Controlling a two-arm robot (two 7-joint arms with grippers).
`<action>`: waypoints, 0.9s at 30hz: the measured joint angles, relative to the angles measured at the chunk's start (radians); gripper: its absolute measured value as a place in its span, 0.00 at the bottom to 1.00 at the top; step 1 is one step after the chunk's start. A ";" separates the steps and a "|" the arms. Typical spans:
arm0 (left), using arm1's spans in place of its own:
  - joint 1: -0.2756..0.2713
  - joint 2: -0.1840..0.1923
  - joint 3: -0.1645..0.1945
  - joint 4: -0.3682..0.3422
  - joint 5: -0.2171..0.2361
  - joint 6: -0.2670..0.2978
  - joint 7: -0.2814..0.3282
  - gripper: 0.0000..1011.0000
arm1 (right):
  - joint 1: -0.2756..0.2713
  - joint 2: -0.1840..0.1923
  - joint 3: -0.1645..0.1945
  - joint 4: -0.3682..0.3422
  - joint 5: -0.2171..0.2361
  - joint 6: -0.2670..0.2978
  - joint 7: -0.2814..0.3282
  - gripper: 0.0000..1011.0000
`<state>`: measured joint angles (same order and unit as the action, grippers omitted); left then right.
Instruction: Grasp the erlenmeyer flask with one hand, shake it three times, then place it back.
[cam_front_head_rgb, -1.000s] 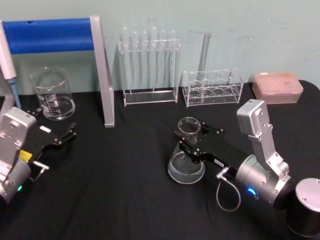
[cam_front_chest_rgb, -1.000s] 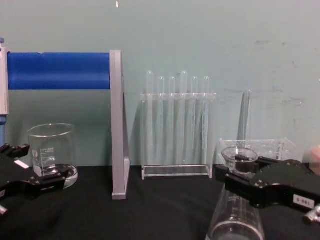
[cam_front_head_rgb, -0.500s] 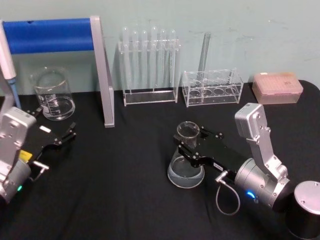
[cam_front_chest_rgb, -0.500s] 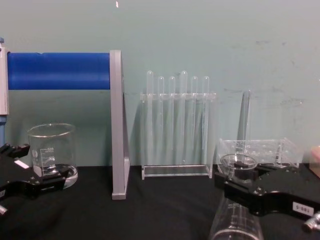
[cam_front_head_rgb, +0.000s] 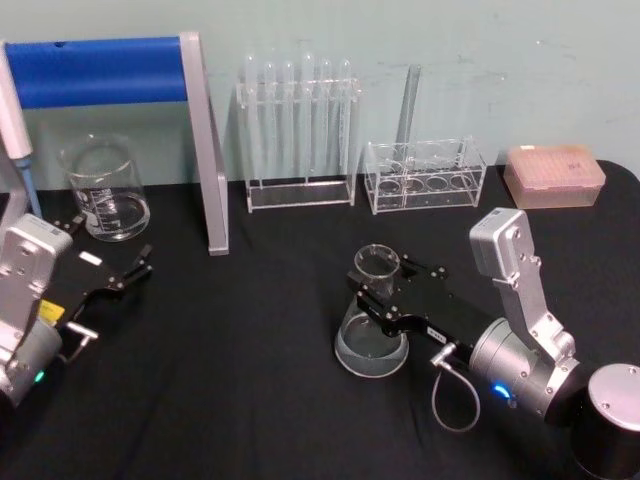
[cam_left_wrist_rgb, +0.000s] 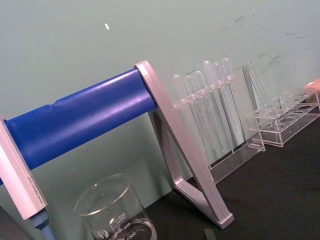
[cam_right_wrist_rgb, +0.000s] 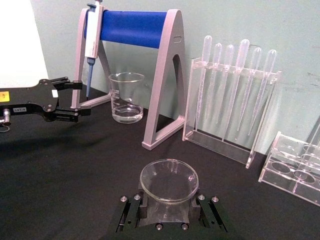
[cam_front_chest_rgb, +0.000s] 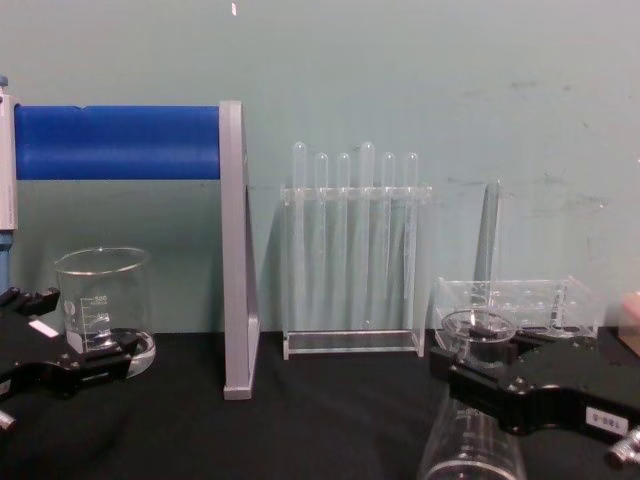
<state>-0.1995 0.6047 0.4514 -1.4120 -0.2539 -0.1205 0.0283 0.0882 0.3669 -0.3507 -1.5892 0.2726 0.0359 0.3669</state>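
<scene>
The erlenmeyer flask (cam_front_head_rgb: 371, 338) is clear glass with a little liquid. It stands upright at the centre right of the black table, its wide base at or just above the cloth. My right gripper (cam_front_head_rgb: 386, 284) reaches in from the right and is shut on the flask's neck just below the flared rim (cam_right_wrist_rgb: 168, 180). In the right wrist view the black jaws of the right gripper (cam_right_wrist_rgb: 169, 212) sit on both sides of the neck. The chest view shows the flask (cam_front_chest_rgb: 473, 445) low at the right, held by the right gripper (cam_front_chest_rgb: 482, 368). My left gripper (cam_front_head_rgb: 112, 242) rests open at the table's left.
A glass beaker (cam_front_head_rgb: 105, 190) stands at the back left under a grey stand with a blue bar (cam_front_head_rgb: 100, 70) that holds a pipette. A rack of plastic droppers (cam_front_head_rgb: 298, 135), a lower clear rack (cam_front_head_rgb: 425, 175) and a pink tip box (cam_front_head_rgb: 555, 175) line the back.
The right gripper has lowered the flask a little towards the table. The left arm has not moved.
</scene>
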 joint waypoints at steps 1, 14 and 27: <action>0.000 0.000 0.000 0.000 0.000 0.000 0.000 0.99 | 0.000 0.000 0.000 0.000 0.000 0.000 0.000 0.45; 0.000 0.000 0.000 0.000 0.000 0.000 0.000 0.99 | 0.000 0.000 0.001 -0.001 -0.001 0.001 0.000 0.45; 0.000 0.000 0.000 0.000 0.000 0.000 0.000 0.99 | 0.001 0.000 0.001 -0.001 -0.001 0.001 0.000 0.79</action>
<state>-0.1995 0.6047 0.4514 -1.4120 -0.2539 -0.1205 0.0283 0.0888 0.3667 -0.3501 -1.5898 0.2718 0.0372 0.3671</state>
